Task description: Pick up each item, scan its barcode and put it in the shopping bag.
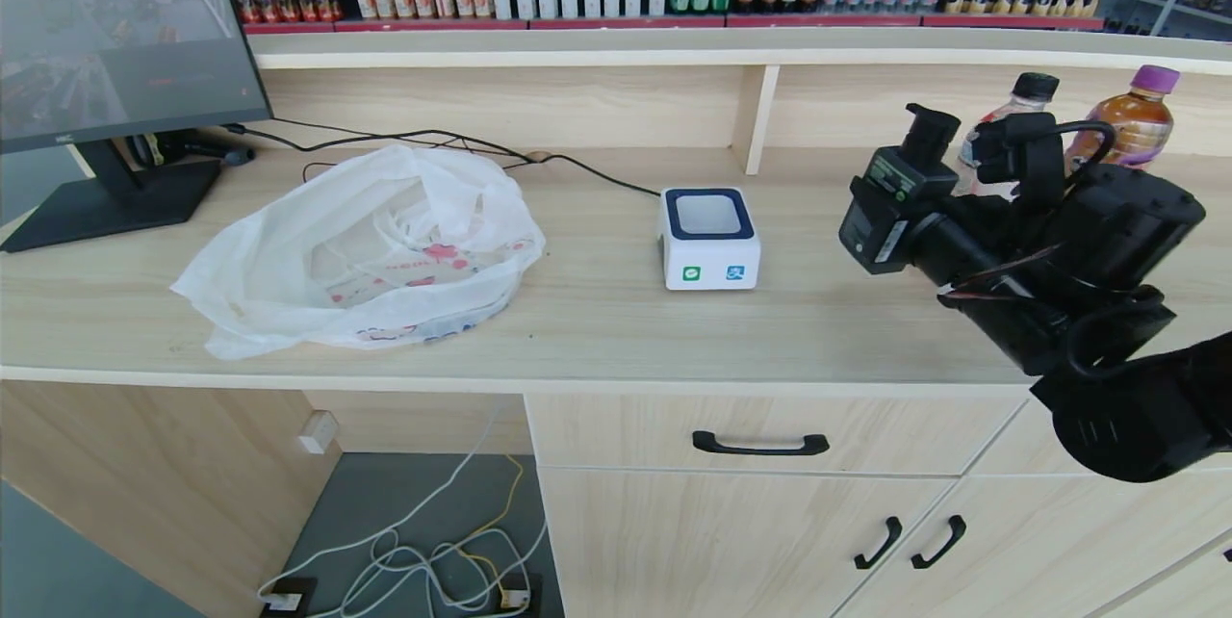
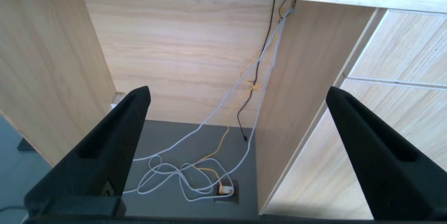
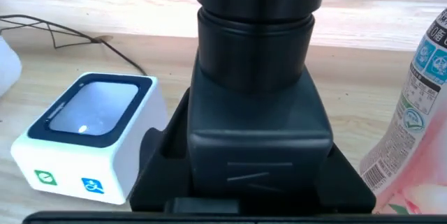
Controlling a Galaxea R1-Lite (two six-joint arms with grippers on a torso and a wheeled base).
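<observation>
At the desk's (image 1: pixel 597 320) right end stood two upright items, a clear bottle (image 1: pixel 1028 90) and a brown bottle (image 1: pixel 1136 122), just beyond our right gripper (image 1: pixel 1006 156), the nearer arm. It held a black object. Our left gripper (image 2: pixel 237 91) hung below the desk, fingers wide apart and empty. One scanner (image 1: pixel 709 238) and one bag (image 1: pixel 366 247) lay leftward.

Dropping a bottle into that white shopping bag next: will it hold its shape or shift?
Probably floppy: the shopping bag lies crumpled and slumped on the counter, so its mouth may collapse. It looks thin and translucent, so likely light and apt to slide on the smooth wood if nudged.
</observation>
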